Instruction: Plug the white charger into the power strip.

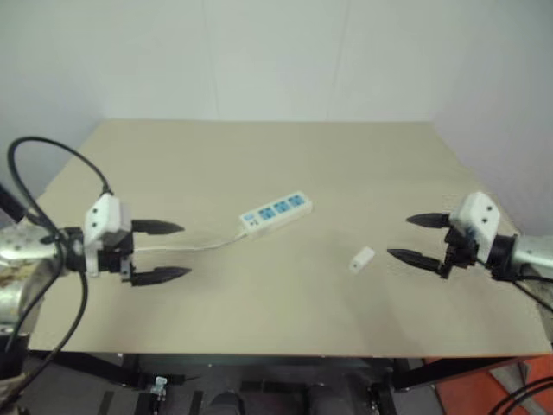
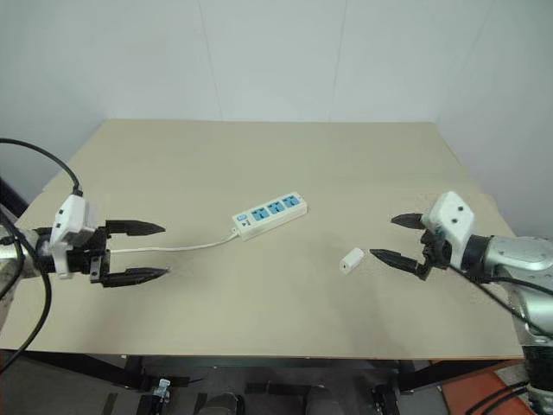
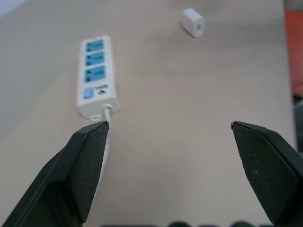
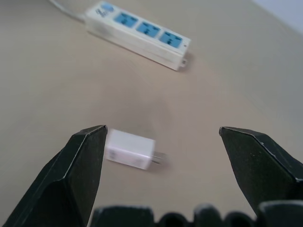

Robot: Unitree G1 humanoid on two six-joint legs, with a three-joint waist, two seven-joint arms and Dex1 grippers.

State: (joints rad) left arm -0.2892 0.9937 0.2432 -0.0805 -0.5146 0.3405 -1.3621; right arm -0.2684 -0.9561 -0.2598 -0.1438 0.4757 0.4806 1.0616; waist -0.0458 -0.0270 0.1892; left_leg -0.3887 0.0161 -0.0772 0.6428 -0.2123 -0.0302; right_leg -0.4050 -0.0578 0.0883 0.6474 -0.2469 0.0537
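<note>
Well, nothing's plugged yet; the white charger [image 2: 352, 259] lies loose on the tabletop [image 2: 259, 164], well apart from the power strip [image 2: 270, 214]; both the left gripper [image 2: 147, 252] and the right gripper [image 2: 390, 237] have jaws wide and empty; pickup and plugging remain.

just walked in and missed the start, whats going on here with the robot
A two-armed robot is set up to plug a small white charger into a power strip. Nothing is held yet. Both lie apart on the tan table, the charger on its side, prongs showing in the right wrist view. The right hand hangs open beside the charger, and the left hand hangs open near the strip's thin cord. All three blue sockets are free.
</note>
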